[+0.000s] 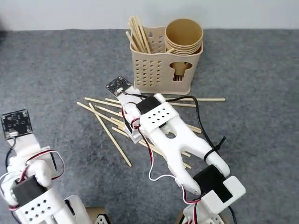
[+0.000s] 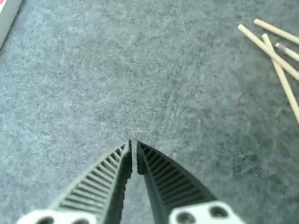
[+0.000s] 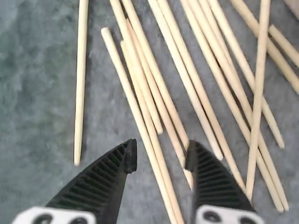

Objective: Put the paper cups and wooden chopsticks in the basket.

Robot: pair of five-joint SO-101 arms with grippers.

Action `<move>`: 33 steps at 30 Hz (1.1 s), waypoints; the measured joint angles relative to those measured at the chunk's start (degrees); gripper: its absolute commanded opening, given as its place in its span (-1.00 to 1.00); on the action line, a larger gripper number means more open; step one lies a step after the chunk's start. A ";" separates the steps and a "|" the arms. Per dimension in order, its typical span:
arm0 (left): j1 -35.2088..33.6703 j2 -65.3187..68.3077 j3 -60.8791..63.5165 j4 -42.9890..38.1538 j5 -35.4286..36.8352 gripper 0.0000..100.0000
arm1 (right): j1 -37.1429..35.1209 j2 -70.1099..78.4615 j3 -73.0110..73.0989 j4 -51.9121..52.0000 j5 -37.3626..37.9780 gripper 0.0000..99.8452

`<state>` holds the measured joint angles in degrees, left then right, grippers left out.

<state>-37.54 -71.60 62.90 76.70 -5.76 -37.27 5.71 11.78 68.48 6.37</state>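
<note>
At the far left of the high view we see the left arm (image 1: 28, 186) near the table's front edge, well apart from the work. Its wrist view shows the left gripper (image 2: 134, 145) with jaws pressed together on nothing, over bare grey mat (image 2: 93, 70).

Toward the middle, the loose chopsticks (image 1: 114, 142) lie scattered and crossing on the mat in front of the basket. The right arm (image 1: 187, 144) stretches over this pile. In its wrist view the right gripper (image 3: 159, 156) has its jaws spread, with a couple of sticks running between the tips. Nothing is pinched yet.

Behind the pile stands the basket (image 1: 154, 74). A bundle of standing chopsticks (image 1: 139, 30) leans in its left compartment, and the paper cups (image 1: 183, 45) sit stacked in its right one.

We judge the cups finished, since we see none on the mat. The chopsticks look partly done, with a fair number left to gather.

Several things are hard to make out:
- The right arm covers the middle of the pile, so we cannot count the loose sticks.
- The basket wall hides the lower parts of the cups and the bundle, so we cannot count those either.
- We cannot tell whether the right gripper's tips touch the mat or hang just above it.
- Many sticks run off the edges of the right wrist view.
</note>
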 measured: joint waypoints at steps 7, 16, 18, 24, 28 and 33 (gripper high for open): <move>0.00 0.00 8.70 -5.80 -0.09 -0.97 | 0.00 10.11 -1.05 -3.96 3.69 -0.54; 0.00 0.00 14.15 -9.76 -0.18 -0.97 | -1.49 20.22 -9.76 -3.96 4.66 -0.55; 0.00 0.00 14.15 -9.76 -0.18 -0.97 | -2.37 21.71 -10.55 -3.96 4.66 -0.58; 0.00 0.00 16.35 -11.43 -0.18 -0.97 | -2.11 23.03 -12.04 -4.13 4.75 -1.00; 0.00 0.00 16.53 -12.13 -0.18 -0.97 | -1.93 23.03 -12.04 -4.40 7.47 -0.96; 0.00 0.00 16.53 -12.13 -0.18 -0.97 | -1.32 23.03 -12.04 -4.40 8.09 -0.98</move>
<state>-37.54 -71.60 79.43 64.57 -5.93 -38.59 28.75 -0.26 64.09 14.46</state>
